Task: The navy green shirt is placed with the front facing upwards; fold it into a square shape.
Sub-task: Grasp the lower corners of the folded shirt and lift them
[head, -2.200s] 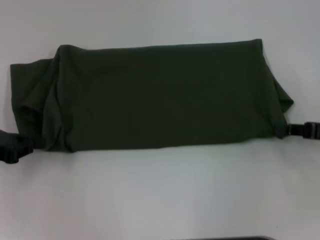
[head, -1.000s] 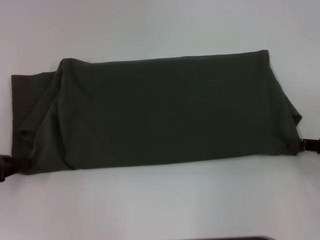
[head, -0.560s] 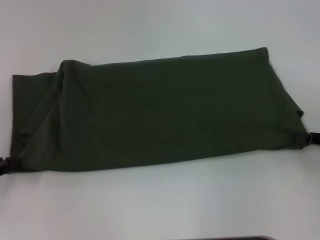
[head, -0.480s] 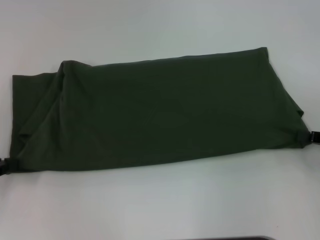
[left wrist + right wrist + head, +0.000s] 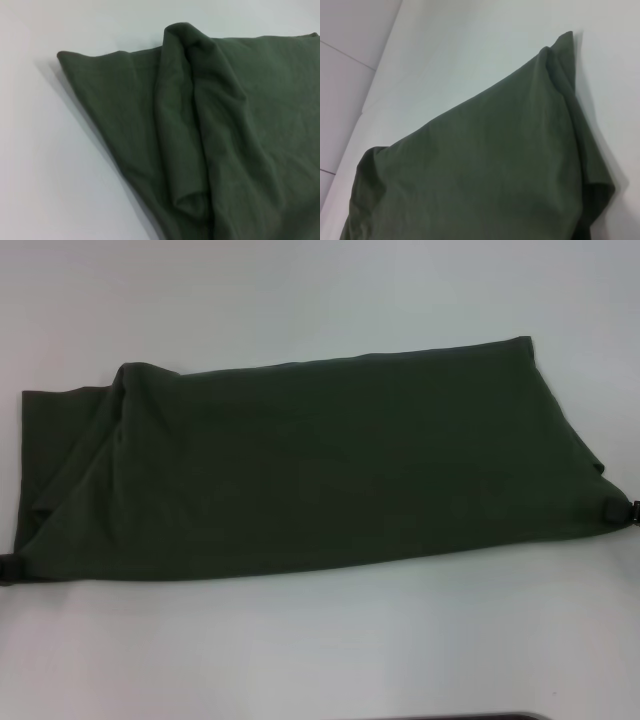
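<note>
The green shirt (image 5: 310,465) lies folded into a long band across the white tabletop (image 5: 320,640), bunched in creases at its left end. Left gripper (image 5: 8,566) sits at the near left corner, right gripper (image 5: 622,510) at the near right corner; each seems pinched on cloth, though I can't tell for sure
</note>
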